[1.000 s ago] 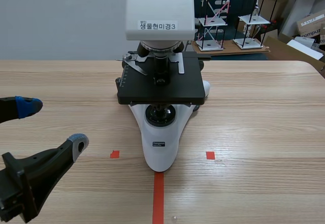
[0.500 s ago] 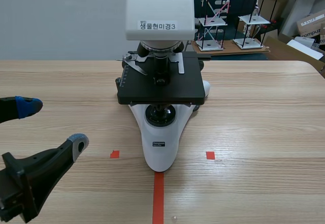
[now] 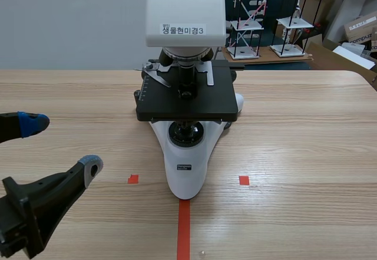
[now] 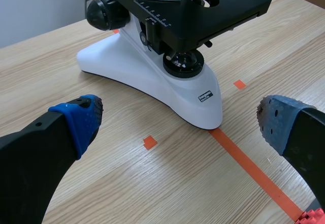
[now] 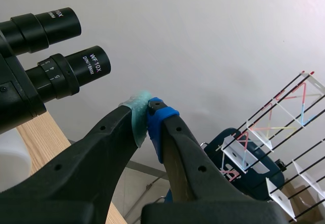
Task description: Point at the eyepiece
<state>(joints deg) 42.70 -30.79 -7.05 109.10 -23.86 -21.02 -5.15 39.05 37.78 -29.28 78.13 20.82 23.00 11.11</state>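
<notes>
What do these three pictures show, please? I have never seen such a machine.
This is a robot with two black arms, each carrying a camera. The scene view looks from between them across a light wooden table, where a white microscope with a black stage stands; the orange-red tape lines are only marks. The left gripper, low and left of the microscope, is open and holds nothing; the left wrist view looks past it at the microscope's base. The right wrist view shows the right gripper shut on nothing, its tips seemingly near two black eyepieces.
</notes>
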